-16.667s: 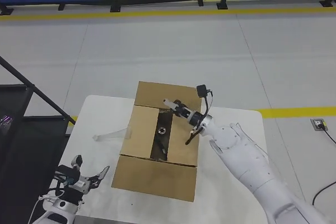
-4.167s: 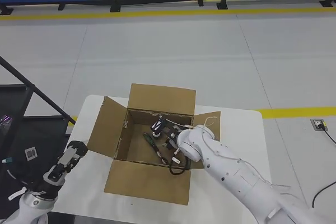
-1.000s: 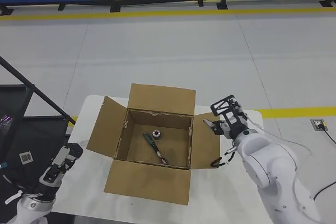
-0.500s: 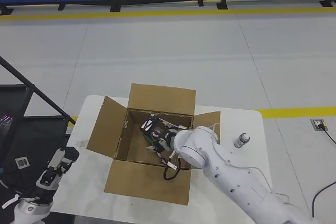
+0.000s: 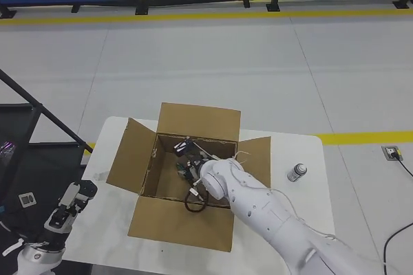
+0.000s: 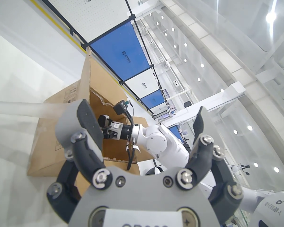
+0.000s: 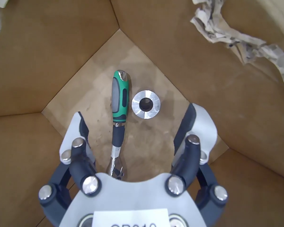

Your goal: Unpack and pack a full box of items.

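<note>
The open cardboard box [image 5: 146, 218] stands mid-table with all flaps spread. On its floor lie a green-handled ratchet wrench [image 7: 119, 100] and, right beside it, a round metal socket [image 7: 146, 104]. My right gripper [image 7: 135, 116] hangs open inside the box just above the two, holding nothing; from above it sits near the box's middle. My left gripper [image 6: 143, 109] is open and empty off the table's left edge [image 5: 82, 191], facing the box's outer side [image 6: 59, 105].
A small grey can [image 5: 297, 172] stands upright on the white table [image 5: 289, 227] to the right of the box. Torn paper tape [image 7: 229, 31] hangs off the box's inner walls. A black frame [image 5: 14, 89] stands left of the table.
Earlier the right gripper was over the right flap; the can now stands on the table there, and the arm has swung into the box and shifted slightly left. The left arm barely moved.
</note>
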Robot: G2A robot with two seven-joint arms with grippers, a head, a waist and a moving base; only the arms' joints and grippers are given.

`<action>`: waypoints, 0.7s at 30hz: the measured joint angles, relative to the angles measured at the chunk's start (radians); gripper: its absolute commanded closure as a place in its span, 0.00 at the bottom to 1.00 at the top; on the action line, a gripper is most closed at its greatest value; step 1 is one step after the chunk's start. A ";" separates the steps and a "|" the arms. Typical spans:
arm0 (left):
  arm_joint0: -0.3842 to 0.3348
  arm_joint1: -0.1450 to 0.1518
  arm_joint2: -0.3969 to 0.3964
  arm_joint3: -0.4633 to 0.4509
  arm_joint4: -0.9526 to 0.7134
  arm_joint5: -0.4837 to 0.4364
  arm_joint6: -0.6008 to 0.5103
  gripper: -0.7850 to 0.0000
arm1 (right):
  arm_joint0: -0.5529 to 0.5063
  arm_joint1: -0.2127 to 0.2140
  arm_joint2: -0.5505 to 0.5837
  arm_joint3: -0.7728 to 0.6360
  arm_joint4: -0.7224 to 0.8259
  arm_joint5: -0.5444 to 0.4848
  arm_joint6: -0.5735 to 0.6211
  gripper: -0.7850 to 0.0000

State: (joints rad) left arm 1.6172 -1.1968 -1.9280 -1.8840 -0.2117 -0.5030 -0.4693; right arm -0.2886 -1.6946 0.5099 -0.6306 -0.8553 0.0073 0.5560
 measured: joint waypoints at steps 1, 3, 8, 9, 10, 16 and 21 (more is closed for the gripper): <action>0.000 0.000 0.000 0.000 0.000 0.000 0.000 0.00 | 0.005 -0.010 -0.002 0.023 0.008 0.000 -0.007 0.22; 0.000 0.000 0.000 0.000 0.000 0.000 0.000 0.00 | 0.017 -0.033 -0.005 0.074 0.023 -0.003 -0.024 0.22; 0.000 0.000 0.000 0.000 0.000 0.000 0.000 0.00 | 0.034 -0.079 -0.010 0.177 0.045 -0.008 -0.063 0.25; 0.000 0.000 0.000 0.000 0.000 0.000 0.000 0.00 | 0.037 -0.089 -0.010 0.199 0.049 -0.005 -0.075 0.25; 0.000 0.000 0.000 0.000 0.000 0.000 0.000 0.00 | 0.040 -0.097 -0.009 0.215 0.052 -0.003 -0.084 0.25; 0.000 0.000 0.000 0.000 0.000 0.000 0.000 0.00 | 0.051 -0.136 -0.003 0.294 0.069 -0.001 -0.139 0.00; 0.000 0.000 0.000 0.000 0.000 0.000 0.000 0.00 | 0.058 -0.148 0.004 0.309 0.077 -0.010 -0.161 0.00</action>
State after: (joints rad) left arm 1.6172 -1.1968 -1.9280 -1.8840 -0.2117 -0.5030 -0.4693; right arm -0.2303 -1.8424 0.5139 -0.3219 -0.7780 -0.0026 0.3949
